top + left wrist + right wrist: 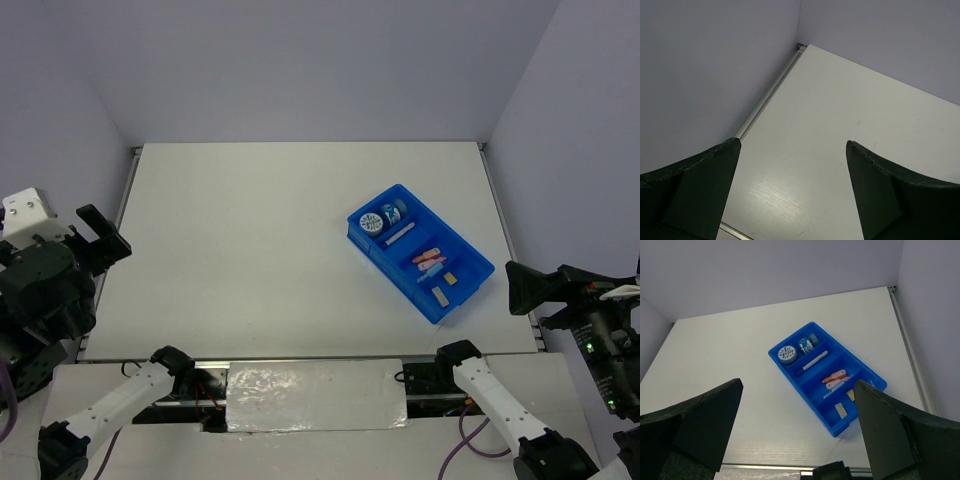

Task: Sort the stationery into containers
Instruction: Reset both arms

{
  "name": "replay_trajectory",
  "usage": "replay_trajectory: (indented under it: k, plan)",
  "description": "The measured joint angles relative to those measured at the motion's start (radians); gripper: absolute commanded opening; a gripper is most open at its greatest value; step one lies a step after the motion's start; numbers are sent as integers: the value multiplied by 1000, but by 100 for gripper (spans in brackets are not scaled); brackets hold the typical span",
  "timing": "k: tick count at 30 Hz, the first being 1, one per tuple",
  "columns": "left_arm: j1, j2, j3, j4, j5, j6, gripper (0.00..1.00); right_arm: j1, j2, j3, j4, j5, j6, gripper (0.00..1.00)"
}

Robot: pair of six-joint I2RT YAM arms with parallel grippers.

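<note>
Stationery in the mid-frame tray looks light, rigid; pinch the pen mid-barrel. Left gripper, right gripper gape empty.

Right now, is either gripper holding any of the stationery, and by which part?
Nothing is held. The left gripper and right gripper stand open and empty; the stationery lies in the blue tray.

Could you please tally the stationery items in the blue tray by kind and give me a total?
Blue rolls: 2
Pen: 1
Oblong pieces (orange, pink, light blue): 3
Small tan/grey blocks: 2
Total: 8, all inside the blue tray
</note>
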Motion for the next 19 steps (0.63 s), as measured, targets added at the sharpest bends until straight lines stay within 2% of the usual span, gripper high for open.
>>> replay_trajectory:
  k: [19]
  plan:
    - [0, 0, -59, 65, -71, -5, 99, 2, 17, 21, 1, 0, 18, 100]
